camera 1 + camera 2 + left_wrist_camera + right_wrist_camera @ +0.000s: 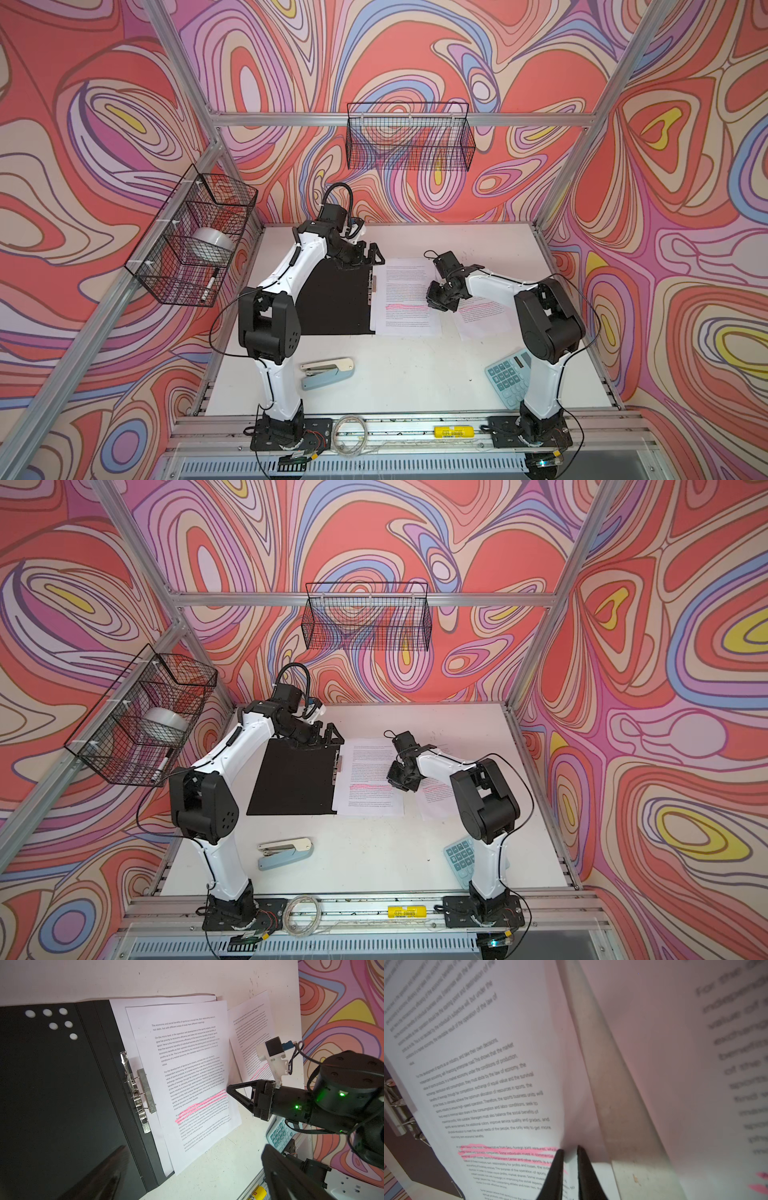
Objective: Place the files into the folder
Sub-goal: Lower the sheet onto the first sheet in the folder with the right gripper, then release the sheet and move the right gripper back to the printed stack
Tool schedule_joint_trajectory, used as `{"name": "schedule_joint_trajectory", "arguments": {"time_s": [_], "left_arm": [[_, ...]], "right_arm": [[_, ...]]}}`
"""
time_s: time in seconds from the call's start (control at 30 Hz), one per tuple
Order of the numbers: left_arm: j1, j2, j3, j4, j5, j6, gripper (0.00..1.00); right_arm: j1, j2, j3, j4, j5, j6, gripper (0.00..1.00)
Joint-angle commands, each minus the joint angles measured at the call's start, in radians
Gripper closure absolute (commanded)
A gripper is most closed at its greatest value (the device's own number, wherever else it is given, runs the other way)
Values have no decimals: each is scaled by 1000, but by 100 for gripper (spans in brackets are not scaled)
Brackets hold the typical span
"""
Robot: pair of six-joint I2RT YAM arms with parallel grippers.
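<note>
1. Counter (395,374): white, with bare room across the lower middle of both top views. A stapler (328,372) at lower left and a calculator (509,374) at lower right sit well clear of the paper.
2. Folder (332,303): lies open at centre, black inside facing up, its left half bare.
3. Files: the top sheet (405,291) lies skewed on the folder's right half over a white page, one corner overhanging the counter. The second sheet (482,316) lies on the counter just to its right, partly under the right arm.
4. Right gripper (570,1159): pressed nearly together, apparently pinching the top sheet's slightly raised right edge. A hard pull could crease or tear the paper, or it could slip free. Dragging it rightward would take it off the folder.
5. Left gripper (368,257): spread wide and holding nothing, above the folder's upper edge.
6. Metal clip (141,1093): by the spine, just beside the top sheet's left edge. A sheet pushed leftward could snag on it.
</note>
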Motion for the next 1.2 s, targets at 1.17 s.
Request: {"name": "schedule_joint_trajectory", "arguments": {"time_s": [1.17], "left_arm": [[0,-23,28,-8,-10,26,0]], "right_arm": [[7,3,109,-15,-25,-15,78]]}}
